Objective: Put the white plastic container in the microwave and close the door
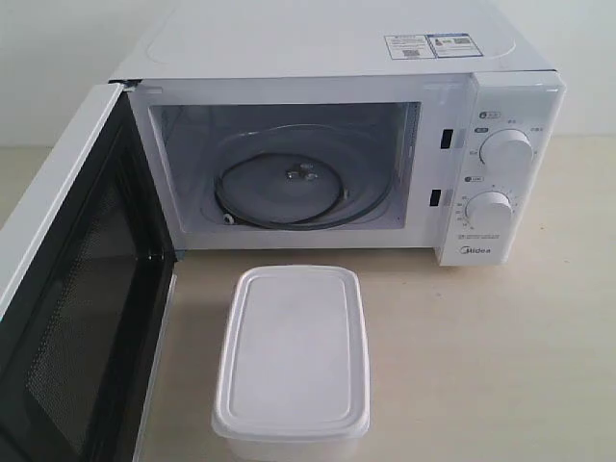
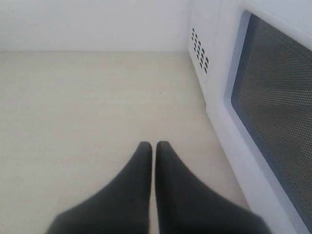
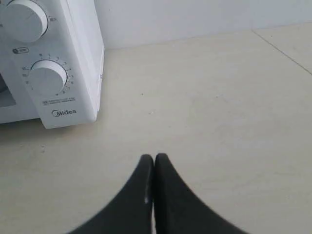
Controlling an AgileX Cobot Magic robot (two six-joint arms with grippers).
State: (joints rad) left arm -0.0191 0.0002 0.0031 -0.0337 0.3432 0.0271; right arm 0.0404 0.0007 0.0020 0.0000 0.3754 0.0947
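The white plastic container (image 1: pixel 292 354) stands lidded on the table, just in front of the microwave (image 1: pixel 346 135). The microwave's door (image 1: pixel 72 308) is swung wide open to the left, showing the glass turntable (image 1: pixel 284 188) inside the empty cavity. Neither gripper shows in the exterior view. In the left wrist view my left gripper (image 2: pixel 154 145) is shut with nothing in it, over bare table beside the door's outer face (image 2: pixel 273 102). My right gripper (image 3: pixel 154 157) is shut and empty too, over the table to the right of the microwave's dial panel (image 3: pixel 46 78).
The table (image 1: pixel 500 346) is pale beige and meets a white wall (image 3: pixel 195 19) behind. Vent holes (image 2: pixel 200 48) show on the microwave's side. A seam (image 3: pixel 282 48) runs across the table on the right.
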